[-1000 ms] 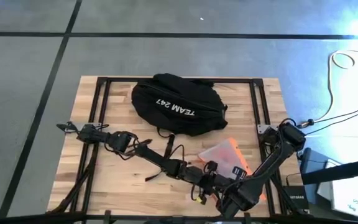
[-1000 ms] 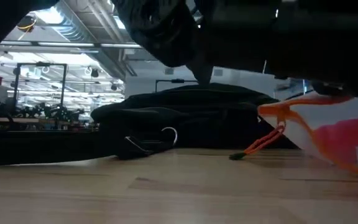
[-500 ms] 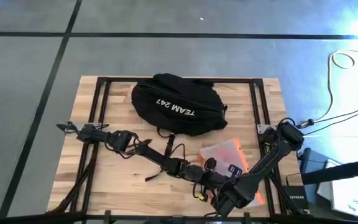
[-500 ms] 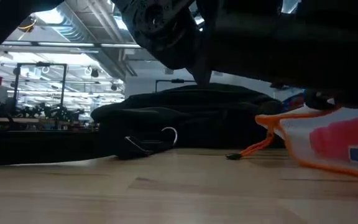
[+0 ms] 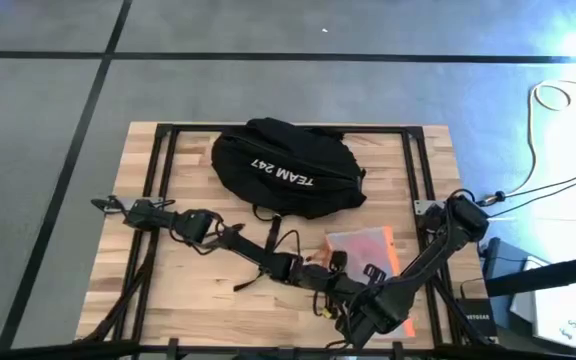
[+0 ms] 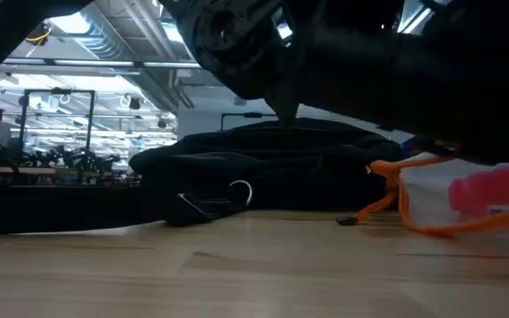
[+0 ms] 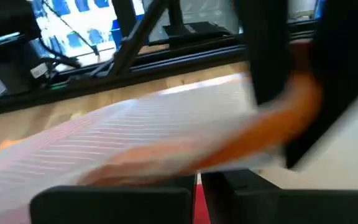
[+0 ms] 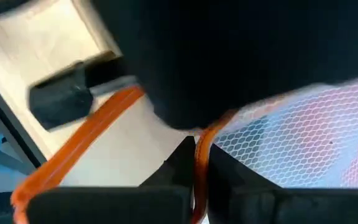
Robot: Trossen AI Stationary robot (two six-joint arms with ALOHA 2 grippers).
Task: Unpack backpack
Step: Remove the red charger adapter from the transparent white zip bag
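Observation:
The black backpack [image 5: 283, 168] with white lettering lies at the table's far middle, resting on its side [image 6: 263, 172]. Nearer and to the right is an orange-trimmed mesh pouch [image 5: 361, 243] with pink contents [image 6: 493, 194]; its orange cord [image 6: 374, 208] trails onto the wood. My left gripper [image 7: 197, 183] and my right gripper [image 8: 199, 163] are both shut on the pouch near the table's front edge, under the crossed arms [image 5: 353, 300]. My left gripper pinches a thin orange-red strip of the pouch's edge [image 7: 197, 178] between its two fingers; the pouch spreads away beyond them. My right gripper pinches the pouch's orange trim [image 8: 200, 144] between its two fingers, the trim running along them; white mesh [image 8: 303, 137] lies beside it.
Black frame rails [image 5: 163, 180] run along the tabletop's left, right and far sides. Bare wood [image 6: 193, 265] lies in front of the backpack. A metal ring [image 6: 239, 190] and loose straps [image 5: 268, 225] hang from the backpack's near side.
The pouch has sunk lower and levelled out, and it has turned a little squarer to the table edges. My right gripper has drifted slightly toward the table's left edge, still holding the pouch.

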